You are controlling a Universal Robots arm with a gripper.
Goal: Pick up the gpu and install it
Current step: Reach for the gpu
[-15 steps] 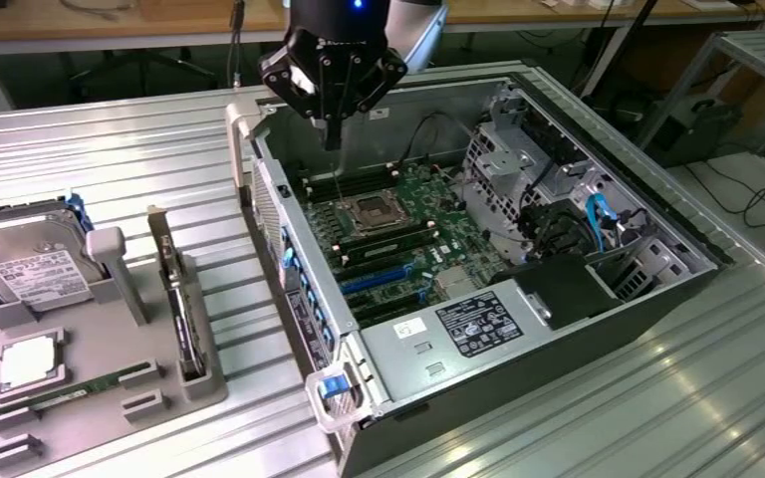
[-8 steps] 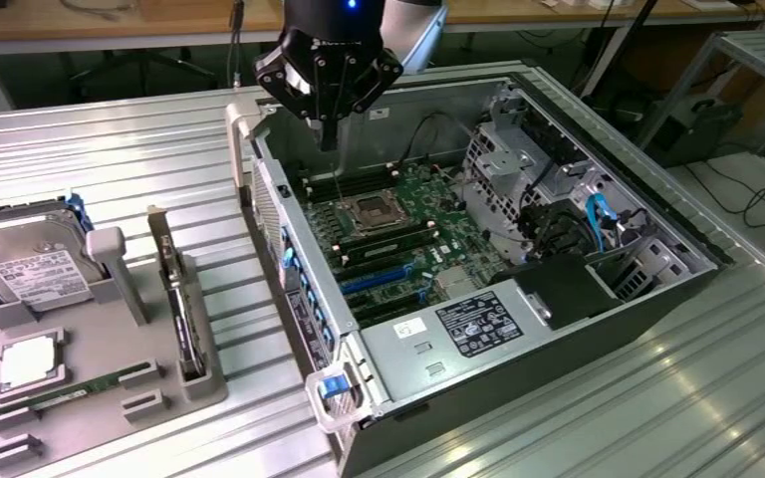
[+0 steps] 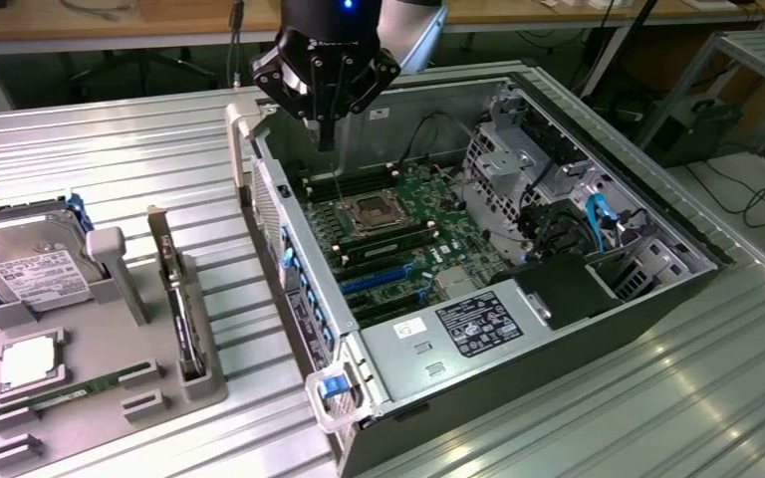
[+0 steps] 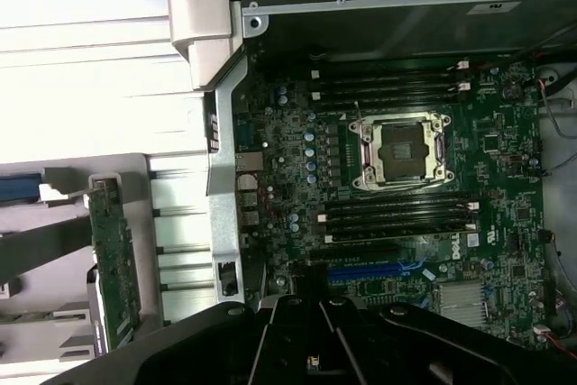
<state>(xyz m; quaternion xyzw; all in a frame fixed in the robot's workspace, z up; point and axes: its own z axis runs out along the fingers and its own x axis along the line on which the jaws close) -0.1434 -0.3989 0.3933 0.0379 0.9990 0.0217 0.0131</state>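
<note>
Exterior view: gpu [image 3: 180, 309] stands in gray tray [image 3: 104, 339]; pincer [image 3: 326, 137] pressed together over open case [image 3: 596, 358].

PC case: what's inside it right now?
Visible: motherboard with CPU socket, memory slots, blue expansion slot, blue cables, labelled power supply. The gpu stands outside, in the grey holder. Whatever lies under the power supply and black shroud is covered.

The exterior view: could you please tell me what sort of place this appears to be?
Probably a robotics lab for computer assembly: an opened computer case lies on a ribbed metal table, a grey tray beside it holds a hard drive, and workbenches stand behind.
</note>
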